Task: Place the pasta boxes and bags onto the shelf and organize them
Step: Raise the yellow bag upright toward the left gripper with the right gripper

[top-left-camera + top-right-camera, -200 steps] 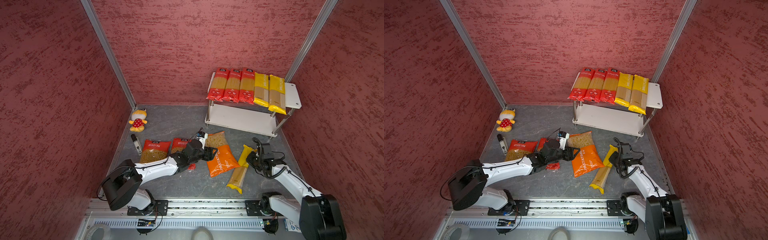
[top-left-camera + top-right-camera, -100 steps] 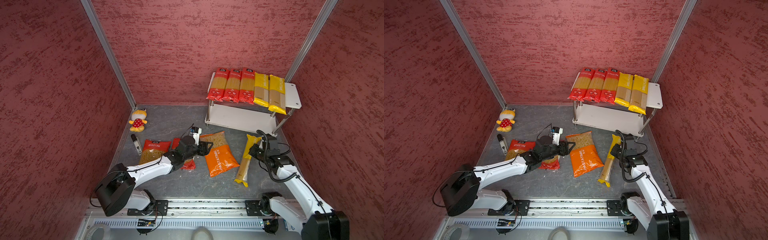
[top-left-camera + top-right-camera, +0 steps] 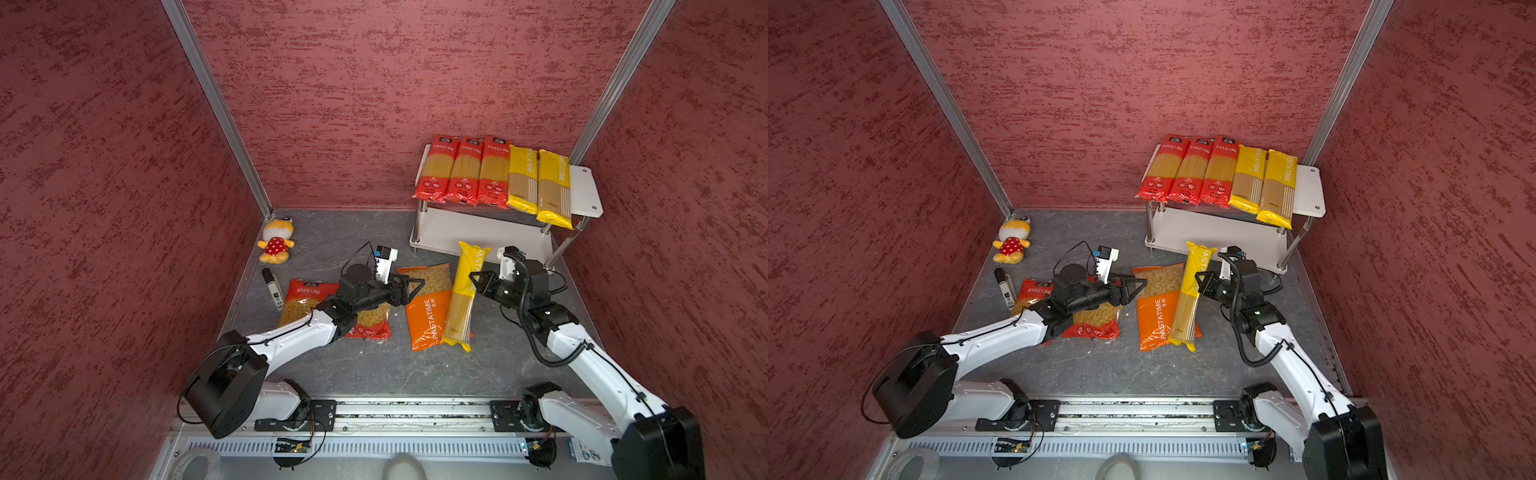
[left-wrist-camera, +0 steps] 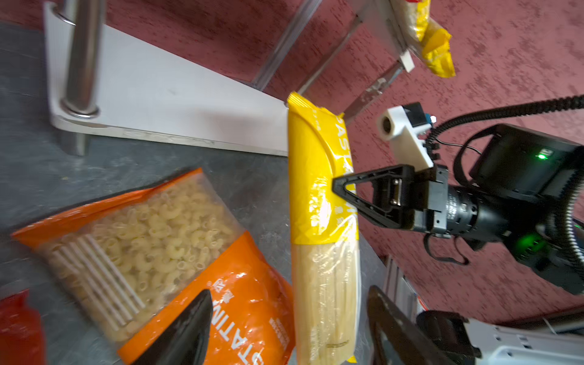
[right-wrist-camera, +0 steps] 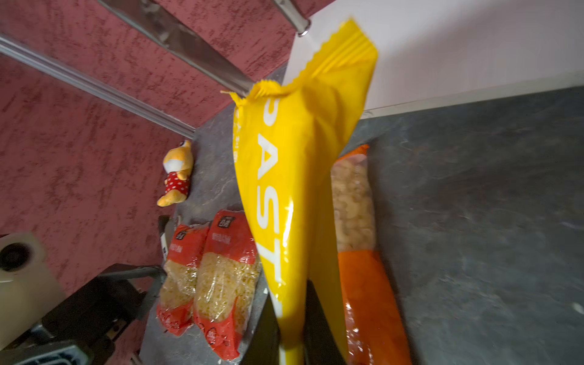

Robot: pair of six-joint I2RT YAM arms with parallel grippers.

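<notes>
The right end effector (image 3: 475,279) is clamped on the yellow spaghetti bag (image 3: 460,307); the left end effector (image 3: 414,287) is held spread wide over the orange macaroni bag (image 3: 428,322).

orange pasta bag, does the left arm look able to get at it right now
Probably yes. The left gripper hangs open over the orange pasta bag at its left edge, with nothing between them. The yellow spaghetti bag, pinched by the right gripper, overlaps only the orange pasta bag's right side.
</notes>
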